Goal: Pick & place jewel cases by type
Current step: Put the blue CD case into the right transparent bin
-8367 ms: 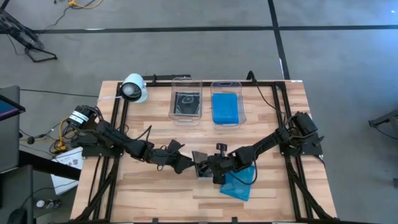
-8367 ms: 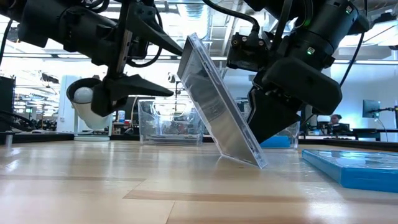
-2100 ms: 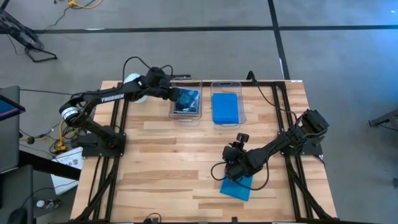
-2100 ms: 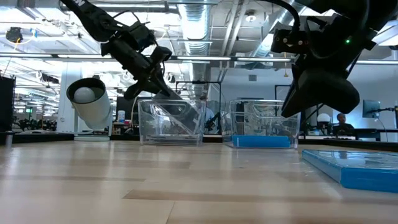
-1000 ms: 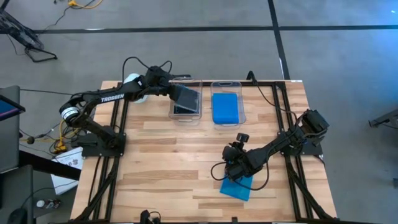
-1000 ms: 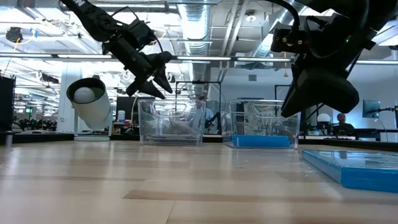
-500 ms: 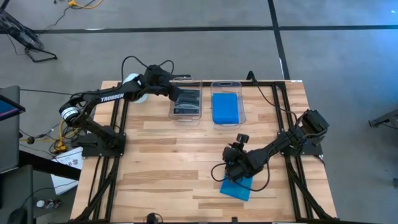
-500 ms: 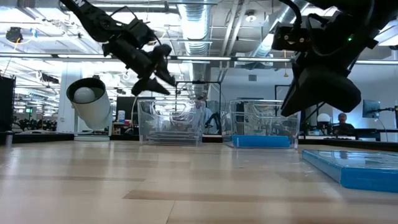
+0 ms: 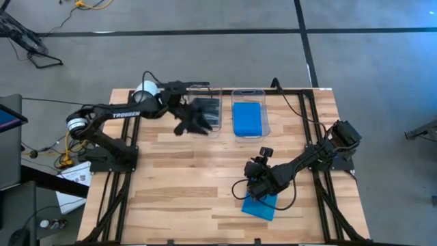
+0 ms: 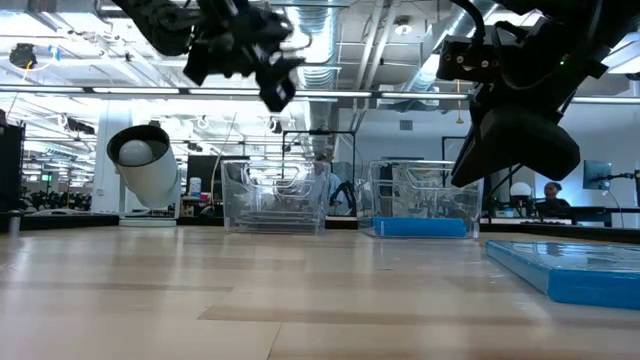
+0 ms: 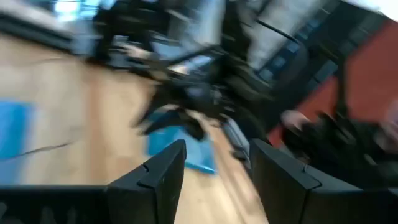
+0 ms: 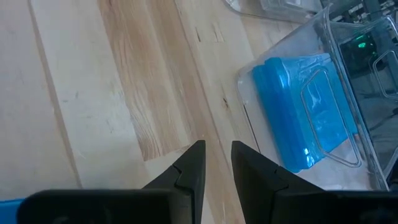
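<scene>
Above the clear tub [image 9: 205, 116], high view: left tool [image 9: 193, 124] empty, fingers spread; clear jewel case [image 9: 207, 111] inside. Blue jewel cases [image 9: 246, 117] fill neighbouring tub [image 9: 250, 93]. Well in front of the tubs, low view: one blue case [image 10: 572, 271] left on worktop [image 10: 250, 310], under right tool [image 9: 251, 193]. Right wrist view: fingers narrowly apart, empty.

Robotics lab: open hall, exposed ceiling ducts [image 10: 330, 45], strip lights, far desks with monitors [image 10: 598, 175], wooden bench [image 9: 205, 178] on concrete floor.
</scene>
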{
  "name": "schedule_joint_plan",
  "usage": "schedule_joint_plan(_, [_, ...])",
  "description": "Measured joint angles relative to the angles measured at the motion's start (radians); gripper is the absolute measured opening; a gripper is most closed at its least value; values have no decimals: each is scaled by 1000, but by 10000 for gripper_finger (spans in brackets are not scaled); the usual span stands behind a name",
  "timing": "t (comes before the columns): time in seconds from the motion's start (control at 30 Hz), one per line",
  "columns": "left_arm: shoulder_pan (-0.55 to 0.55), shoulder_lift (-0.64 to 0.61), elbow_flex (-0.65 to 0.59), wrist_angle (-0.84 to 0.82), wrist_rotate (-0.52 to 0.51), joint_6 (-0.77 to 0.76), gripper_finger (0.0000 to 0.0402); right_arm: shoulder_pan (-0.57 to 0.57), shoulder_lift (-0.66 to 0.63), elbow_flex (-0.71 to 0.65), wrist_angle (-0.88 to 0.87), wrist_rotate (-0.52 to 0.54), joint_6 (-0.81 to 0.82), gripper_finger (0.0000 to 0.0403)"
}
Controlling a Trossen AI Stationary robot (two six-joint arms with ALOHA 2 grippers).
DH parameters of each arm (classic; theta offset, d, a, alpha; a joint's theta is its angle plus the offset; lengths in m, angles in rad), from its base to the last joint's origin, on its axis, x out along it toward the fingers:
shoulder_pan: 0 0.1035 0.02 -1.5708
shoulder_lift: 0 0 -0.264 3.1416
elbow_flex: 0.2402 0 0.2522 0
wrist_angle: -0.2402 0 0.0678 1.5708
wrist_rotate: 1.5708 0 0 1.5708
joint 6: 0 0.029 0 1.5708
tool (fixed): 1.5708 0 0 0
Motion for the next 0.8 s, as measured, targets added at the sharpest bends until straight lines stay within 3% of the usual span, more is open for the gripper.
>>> schedule_joint_plan(0.8, [-595,0,0,76,-9,288,173,0,0,0,19,-1,-3,70])
